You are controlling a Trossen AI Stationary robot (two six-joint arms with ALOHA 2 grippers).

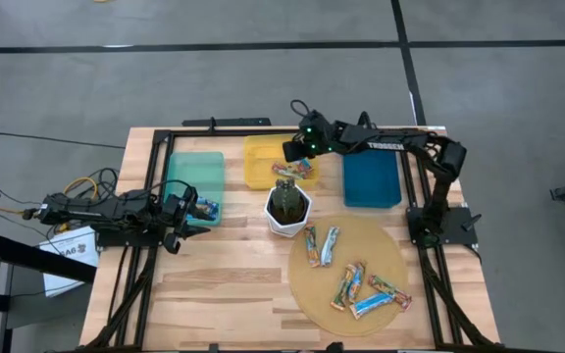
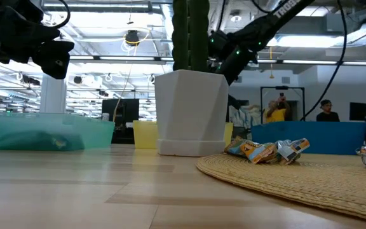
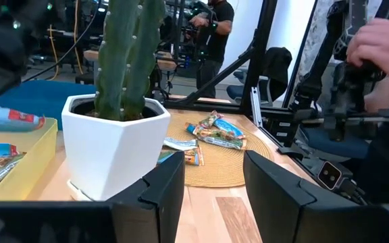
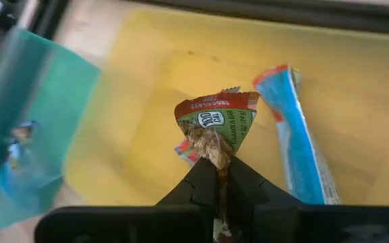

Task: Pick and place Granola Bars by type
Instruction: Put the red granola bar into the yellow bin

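Several granola bars [image 1: 353,284] lie on a round woven mat [image 1: 361,235]. Others lie in the yellow bin [image 1: 258,162], among them a blue one [image 4: 302,152], and one lies in the teal bin [image 1: 207,208]. My right gripper [image 1: 297,152] is over the yellow bin, shut on a bar with a green and red wrapper [image 4: 215,121]. My left gripper [image 1: 179,218] waits open at the near right corner of the teal bin [image 1: 192,175], facing the white pot with the cactus [image 3: 113,145]. My right gripper [image 4: 221,177] pinches the green and red bar near its middle between its two fingertips, coming from above and pointing down. One end of the bar sticks out beyond the fingertips, above the yellow bin's floor [image 4: 147,101].
The white pot with the cactus [image 1: 287,206] stands in the table's middle, between the bins and the mat. A blue bin [image 1: 371,179] sits right of the yellow one. A dark frame runs round the table's edge [image 1: 165,137]. People stand in the room behind [image 2: 275,111].
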